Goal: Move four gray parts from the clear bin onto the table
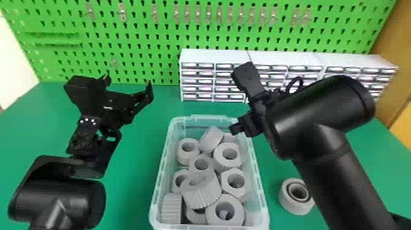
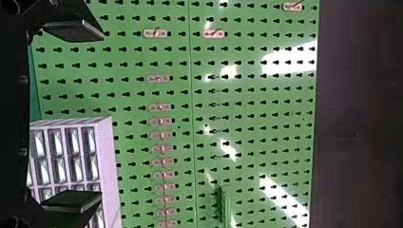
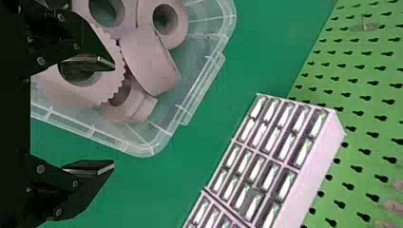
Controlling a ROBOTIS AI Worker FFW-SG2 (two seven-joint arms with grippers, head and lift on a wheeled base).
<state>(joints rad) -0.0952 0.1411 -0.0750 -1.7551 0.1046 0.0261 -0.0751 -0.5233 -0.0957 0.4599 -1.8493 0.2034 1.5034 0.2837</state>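
Gray parts (image 1: 203,194) in the clear bin (image 1: 162,166) look stiff and light, best pinched across their outer walls; left fingers (image 2: 73,200) and right fingers (image 3: 89,168) are spread.

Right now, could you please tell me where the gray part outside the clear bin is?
In the head view, the gray part sits on the green table, to the right of the clear bin, beside the right arm.

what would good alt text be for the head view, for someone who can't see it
A clear bin full of gray parts sits on a green table between two black robot arms, both grippers empty, with one gray part on the table at right. Behind stand white drawer units and a green pegboard.
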